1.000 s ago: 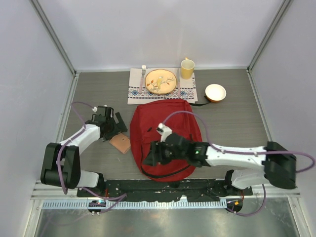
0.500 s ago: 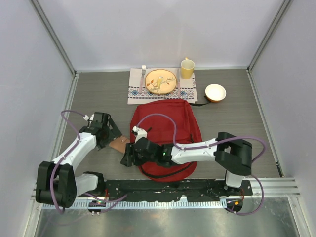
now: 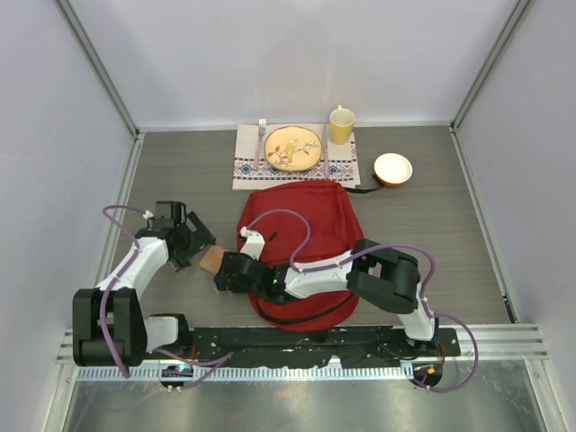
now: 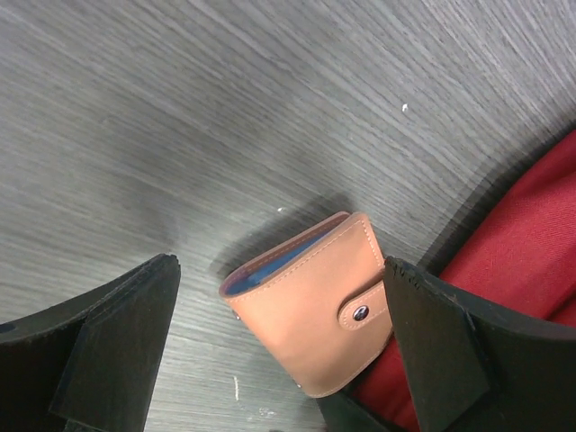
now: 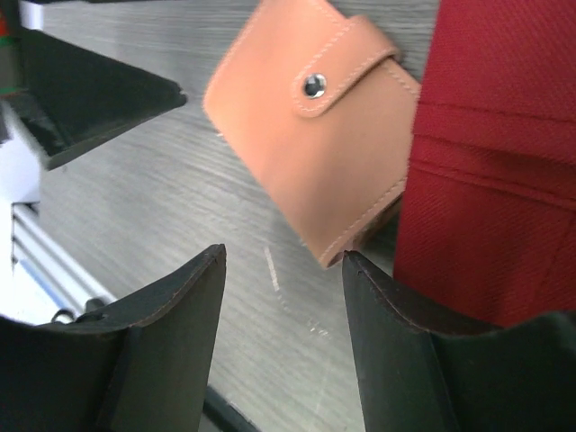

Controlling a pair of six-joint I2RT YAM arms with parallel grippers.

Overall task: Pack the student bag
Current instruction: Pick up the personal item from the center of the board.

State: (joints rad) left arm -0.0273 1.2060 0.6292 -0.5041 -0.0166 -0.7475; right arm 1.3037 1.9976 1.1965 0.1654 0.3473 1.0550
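At left wrist only: wallet lining (image 4: 274, 261)

student bag (image 3: 306, 220): one, red
wallet (image 4: 315, 315): one, tan, snap-closed
plate (image 3: 293, 148): one, patterned
fork (image 3: 261, 135): one
mug (image 3: 341, 126): one, yellow
bowl (image 3: 392, 168): one, white inside
placemat (image 3: 247, 169): one, at the far edge of the bench (image 3: 423, 225)
arms: two, the left arm (image 3: 135, 265) and the right arm (image 3: 324, 270)
tools: two, the left tool (image 4: 281, 264) and the right tool (image 5: 283, 255), two black fingers each
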